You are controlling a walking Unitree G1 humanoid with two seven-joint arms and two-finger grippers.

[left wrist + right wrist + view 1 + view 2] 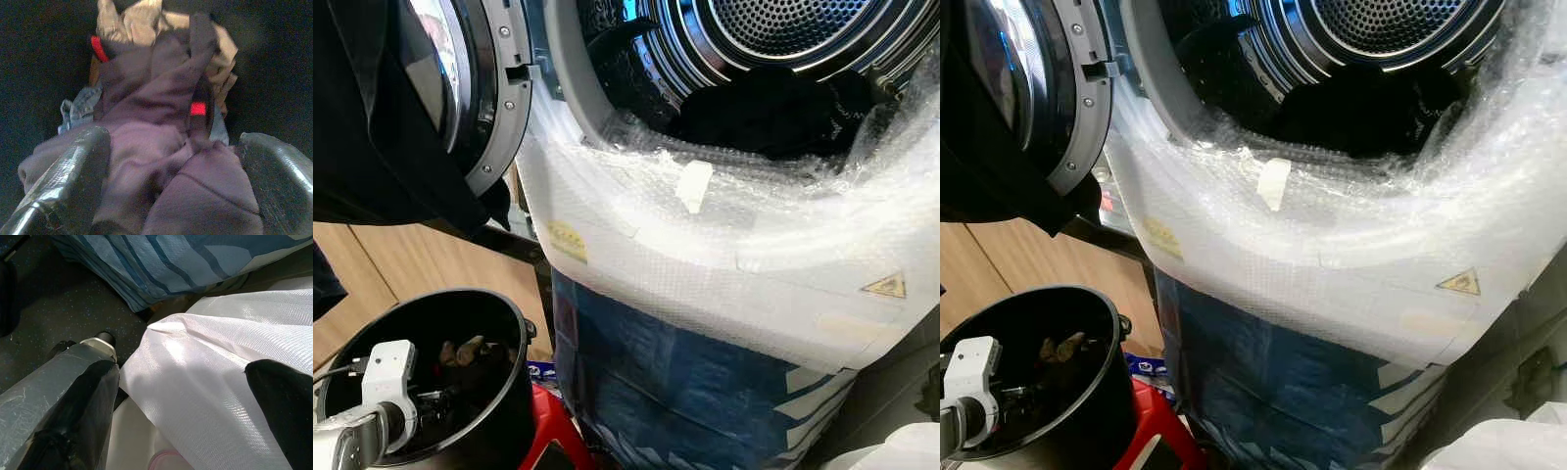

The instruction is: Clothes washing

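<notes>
A black bucket [504, 323] stands at the lower left, below the washing machine's open door [494, 98]. My left gripper [171, 161] reaches down into the bucket and is open. Its two fingers straddle a purple garment [161, 127] that lies on tan cloth [132, 19] and a bit of blue denim [76, 107]. The steel drum [773, 24] holds dark clothes [773, 113]. My right gripper [181, 396] hangs low and open over a white woven bag [220, 362].
Bubble wrap [724, 235] covers the machine's front, with blue striped sheeting [685, 392] beneath. A dark garment [382, 127] hangs over the door. The bucket stands beside a red stool [548, 431]. Wooden panels [421, 259] are at the left. The white bag [901, 446] lies at the lower right.
</notes>
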